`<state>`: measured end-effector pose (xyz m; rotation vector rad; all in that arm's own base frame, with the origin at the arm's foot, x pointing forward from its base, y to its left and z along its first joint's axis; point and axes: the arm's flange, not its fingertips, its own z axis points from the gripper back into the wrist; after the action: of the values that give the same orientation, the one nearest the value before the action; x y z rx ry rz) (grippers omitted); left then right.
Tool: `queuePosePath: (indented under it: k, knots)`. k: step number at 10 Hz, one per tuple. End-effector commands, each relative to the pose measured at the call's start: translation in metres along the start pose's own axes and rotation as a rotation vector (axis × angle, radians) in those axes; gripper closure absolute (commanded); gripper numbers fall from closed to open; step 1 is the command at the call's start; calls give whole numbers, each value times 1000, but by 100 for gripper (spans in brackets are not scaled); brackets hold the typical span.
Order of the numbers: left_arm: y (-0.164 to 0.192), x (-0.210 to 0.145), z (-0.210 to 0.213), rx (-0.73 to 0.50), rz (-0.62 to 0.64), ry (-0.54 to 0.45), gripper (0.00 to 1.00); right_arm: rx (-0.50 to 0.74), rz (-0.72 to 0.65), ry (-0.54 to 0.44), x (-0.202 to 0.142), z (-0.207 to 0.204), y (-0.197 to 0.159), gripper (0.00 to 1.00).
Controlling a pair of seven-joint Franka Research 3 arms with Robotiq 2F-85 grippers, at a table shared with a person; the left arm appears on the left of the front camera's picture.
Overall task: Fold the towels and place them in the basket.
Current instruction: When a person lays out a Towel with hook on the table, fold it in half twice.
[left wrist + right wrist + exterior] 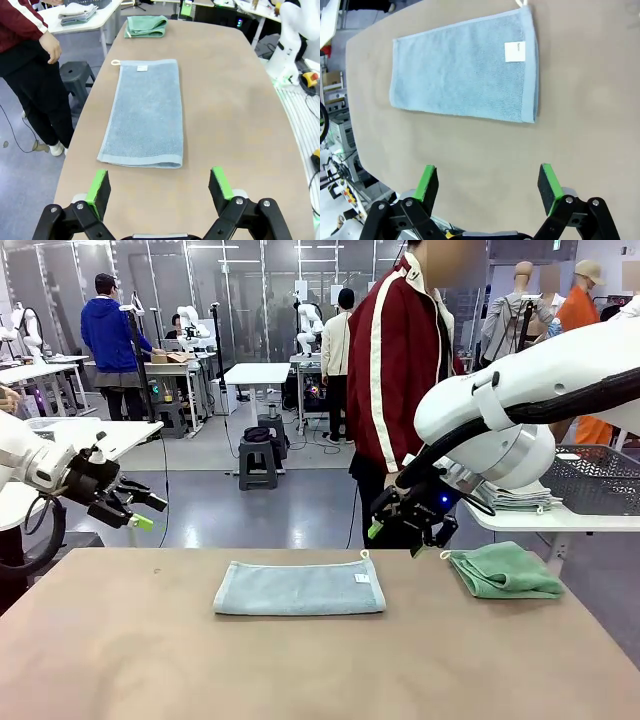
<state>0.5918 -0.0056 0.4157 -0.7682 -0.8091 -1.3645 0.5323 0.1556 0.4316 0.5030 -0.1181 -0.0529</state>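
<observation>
Now, left claw [160,175]: jaws spread wide and holding nothing, above the worktop's [300,660] left end.
Right claw [487,170]: also wide open and empty, hovering above the far edge, right of the middle.
Grey towel [299,588]: flat in a long doubled strip, midway between left and right edges and nearer the far edge; white label [361,578] on top at its right end.
Green towel [505,571]: loosely folded at the far right corner.
Basket [600,480]: on a side table [540,520] beyond the right edge.
Step, by my reading: strip laid out, next fold not begun.
Risk, grip: pinching only the top layer would peel the strip open.
Risk, carry: the basket is well apart, so a loose fold could fall open on the way.
Risk, sweep: the right arm could nudge the green towel off its corner.
</observation>
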Motion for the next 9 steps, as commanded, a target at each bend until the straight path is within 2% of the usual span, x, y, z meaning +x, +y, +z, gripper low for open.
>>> queuePosePath:
  k: [1,2,3,6,7,9]
  knots:
    - [7,-4,3,-29,-5,-28,0,-25,-21,-4,6,3,10,0]
    - [0,0,0,0,0,0,0,-34,32,-24,5,6,13,0]
    - [0,0,0,0,0,0,0,-7,-4,-5,2,2,3,0]
    - [0,0,0,0,0,0,0,-13,9,-10,3,5,6,0]
    - [0,0,0,0,0,0,0,-106,-4,-21,2,-15,15,0]
    - [0,0,0,0,0,0,0,-152,-8,-53,-1,-58,26,0]
